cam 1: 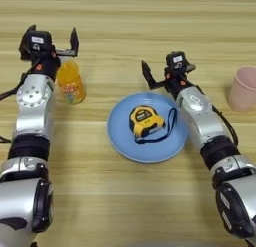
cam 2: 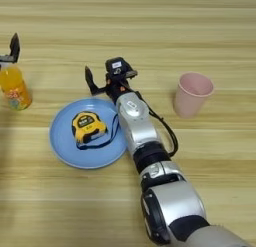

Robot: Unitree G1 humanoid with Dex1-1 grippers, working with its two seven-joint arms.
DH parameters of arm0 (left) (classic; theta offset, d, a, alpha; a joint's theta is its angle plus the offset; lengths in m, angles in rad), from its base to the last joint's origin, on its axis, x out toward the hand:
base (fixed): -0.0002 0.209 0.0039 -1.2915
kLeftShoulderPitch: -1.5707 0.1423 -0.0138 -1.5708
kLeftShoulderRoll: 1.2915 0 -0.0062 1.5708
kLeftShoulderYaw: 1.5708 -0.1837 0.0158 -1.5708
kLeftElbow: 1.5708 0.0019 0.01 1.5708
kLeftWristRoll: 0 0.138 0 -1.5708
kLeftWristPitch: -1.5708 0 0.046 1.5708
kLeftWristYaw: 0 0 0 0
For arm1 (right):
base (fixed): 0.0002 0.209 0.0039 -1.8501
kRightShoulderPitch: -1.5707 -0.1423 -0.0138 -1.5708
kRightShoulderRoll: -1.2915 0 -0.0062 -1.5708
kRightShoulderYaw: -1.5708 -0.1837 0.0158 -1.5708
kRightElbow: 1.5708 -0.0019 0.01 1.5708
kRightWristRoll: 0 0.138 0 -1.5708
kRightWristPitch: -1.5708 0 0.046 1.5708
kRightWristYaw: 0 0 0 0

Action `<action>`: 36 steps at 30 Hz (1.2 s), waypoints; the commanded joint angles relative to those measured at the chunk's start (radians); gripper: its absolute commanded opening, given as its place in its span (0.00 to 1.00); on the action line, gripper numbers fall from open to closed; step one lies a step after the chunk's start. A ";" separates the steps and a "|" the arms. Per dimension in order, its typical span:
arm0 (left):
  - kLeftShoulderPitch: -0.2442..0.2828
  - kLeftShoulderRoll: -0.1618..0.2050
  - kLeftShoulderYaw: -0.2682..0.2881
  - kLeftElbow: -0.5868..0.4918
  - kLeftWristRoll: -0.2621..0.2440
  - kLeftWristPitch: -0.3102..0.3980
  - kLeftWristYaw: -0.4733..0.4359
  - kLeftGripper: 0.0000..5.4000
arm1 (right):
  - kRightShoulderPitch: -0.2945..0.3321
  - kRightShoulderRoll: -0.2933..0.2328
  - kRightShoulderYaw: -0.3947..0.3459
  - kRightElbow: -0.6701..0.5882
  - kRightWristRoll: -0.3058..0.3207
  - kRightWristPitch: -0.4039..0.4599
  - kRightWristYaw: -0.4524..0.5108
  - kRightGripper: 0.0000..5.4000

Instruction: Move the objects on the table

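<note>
A yellow-and-black tape measure (cam 1: 145, 122) lies with its black strap on the round light-blue plate (cam 1: 120, 137) in the middle of the table (cam 1: 125, 201). My right gripper (cam 1: 167, 71) hovers open just past the plate's far rim, with nothing between its fingers. The small orange-drink bottle (cam 1: 70, 84) stands upright at the left. My left gripper (cam 1: 52, 38) is open right over the bottle's top, and one finger (cam 2: 14, 46) rises above it. A pink cup (cam 2: 192, 93) stands upright at the right, apart from both arms.
Bare wooden table lies all around the plate, in front of it and at the far side. My right forearm (cam 1: 202, 116) runs along the plate's right edge.
</note>
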 commanded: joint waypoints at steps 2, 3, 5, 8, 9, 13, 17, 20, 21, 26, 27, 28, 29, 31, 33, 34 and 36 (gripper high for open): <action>0.038 -0.010 0.003 -0.035 -0.038 0.038 -0.026 1.00 | 0.007 0.000 0.003 -0.003 -0.002 0.009 0.001 1.00; 0.046 -0.014 0.004 -0.050 -0.049 0.047 -0.032 1.00 | 0.007 0.000 0.003 -0.003 -0.003 0.009 0.001 1.00; 0.059 -0.013 -0.001 -0.071 -0.052 0.054 -0.039 1.00 | 0.007 0.000 0.003 -0.003 -0.003 0.009 0.000 1.00; 0.073 -0.018 -0.001 -0.096 -0.054 0.068 -0.043 1.00 | 0.006 0.000 0.003 0.000 -0.003 0.008 0.000 1.00; 0.078 -0.020 -0.001 -0.103 -0.055 0.073 -0.045 1.00 | 0.005 0.000 0.003 0.001 -0.003 0.008 -0.001 1.00; 0.103 -0.028 -0.007 -0.130 -0.059 0.091 -0.056 1.00 | 0.004 0.000 0.003 0.003 -0.003 0.007 -0.001 1.00; 0.119 -0.035 -0.016 -0.119 -0.057 0.110 -0.062 1.00 | 0.004 0.000 0.003 0.003 -0.003 0.007 -0.001 1.00; 0.123 -0.037 -0.026 -0.092 -0.046 0.117 -0.062 1.00 | 0.004 0.000 0.003 0.003 -0.003 0.008 -0.001 1.00; 0.125 -0.039 -0.028 -0.083 -0.044 0.120 -0.062 1.00 | 0.004 0.000 0.002 0.003 -0.003 0.008 -0.001 1.00; 0.120 -0.042 -0.035 -0.034 -0.037 0.123 -0.061 1.00 | 0.003 0.000 0.002 0.003 -0.003 0.008 -0.001 1.00; 0.121 -0.043 -0.039 -0.029 -0.034 0.121 -0.063 1.00 | 0.003 0.000 0.002 0.003 -0.003 0.008 -0.001 1.00; 0.121 -0.044 -0.042 -0.024 -0.030 0.120 -0.064 1.00 | 0.003 0.000 0.002 0.003 -0.003 0.008 0.000 1.00; 0.121 -0.044 -0.045 -0.017 -0.027 0.118 -0.062 1.00 | 0.003 0.000 0.002 0.003 -0.003 0.008 0.000 1.00; 0.119 -0.043 -0.047 -0.002 -0.022 0.116 -0.061 1.00 | 0.003 0.000 0.003 0.003 -0.003 0.009 0.000 1.00; 0.116 -0.039 -0.047 0.015 -0.016 0.119 -0.057 1.00 | 0.003 0.001 0.003 0.003 -0.003 0.010 -0.001 1.00; 0.114 -0.037 -0.048 0.024 -0.014 0.118 -0.053 1.00 | 0.002 0.001 0.003 0.003 -0.003 0.010 -0.001 1.00; 0.109 -0.033 -0.047 0.041 -0.009 0.114 -0.046 0.96 | 0.002 0.001 0.003 0.003 -0.003 0.010 -0.001 1.00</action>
